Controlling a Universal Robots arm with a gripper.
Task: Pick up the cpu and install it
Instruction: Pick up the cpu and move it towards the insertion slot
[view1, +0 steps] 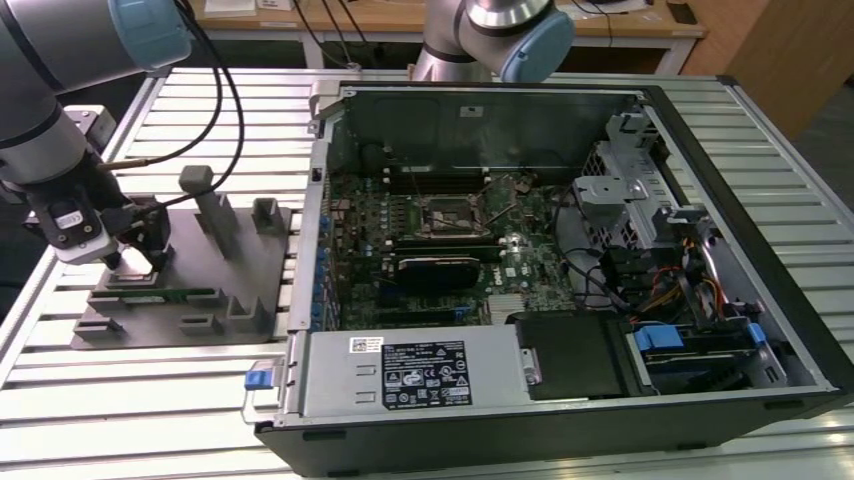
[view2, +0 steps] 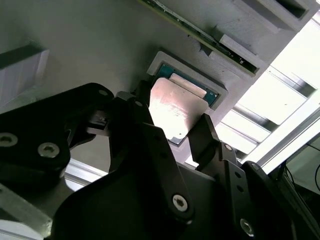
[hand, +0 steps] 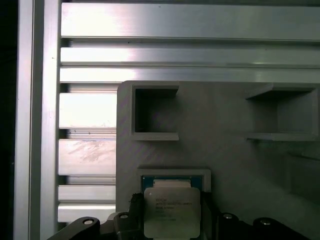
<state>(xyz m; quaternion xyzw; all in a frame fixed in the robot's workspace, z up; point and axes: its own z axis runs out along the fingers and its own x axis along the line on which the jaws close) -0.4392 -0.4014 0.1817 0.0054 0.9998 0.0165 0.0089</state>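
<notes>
The slatted table (view1: 147, 400) carries the open computer (view1: 747, 210) and, beside it, the grey tray (hand: 225, 110). The tool (view2: 172, 117) hangs low over the tray, spread just wider than the cpu (hand: 172, 207), which lies flat in its square pocket. A clean grasp probably needs square centring, even contact on opposite edges and no tilt.

Tray (view1: 200, 262): upright posts (view1: 214, 215) close beside pincer (view1: 134, 262). Free room above slatted counter (view1: 134, 400); case (view1: 467, 125) open-topped.
</notes>
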